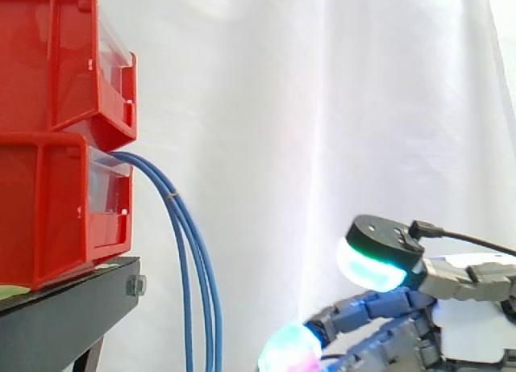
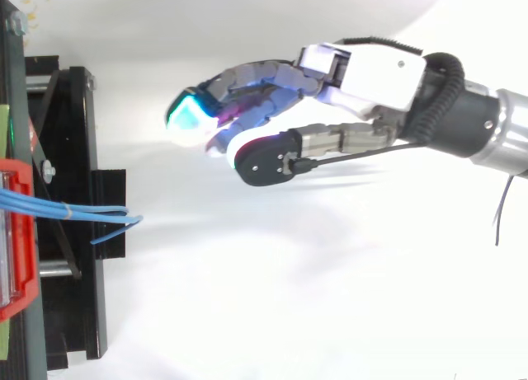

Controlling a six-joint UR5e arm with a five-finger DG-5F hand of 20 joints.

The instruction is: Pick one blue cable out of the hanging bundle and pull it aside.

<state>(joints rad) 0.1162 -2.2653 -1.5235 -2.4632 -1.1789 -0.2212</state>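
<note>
A bundle of thin blue cables (image 1: 193,259) comes out of the lower red bin (image 1: 48,211) and hangs down past the front of the black stand (image 1: 72,307). From above, the blue cables (image 2: 74,212) run right from the bin's edge and end near the stand's front. My hand (image 2: 363,75) is to the right of the bundle and apart from it, with its fingers stretched toward the stand and nothing between them. In the side view the hand (image 1: 403,307) sits low at the right, its glowing fingertips (image 1: 289,348) well short of the cables.
A second red bin (image 1: 56,57) is stacked on the lower one. The white curtain (image 1: 322,106) hangs behind everything. The arm (image 2: 487,124) enters from the right in the top view. Open space lies between the hand and the cables.
</note>
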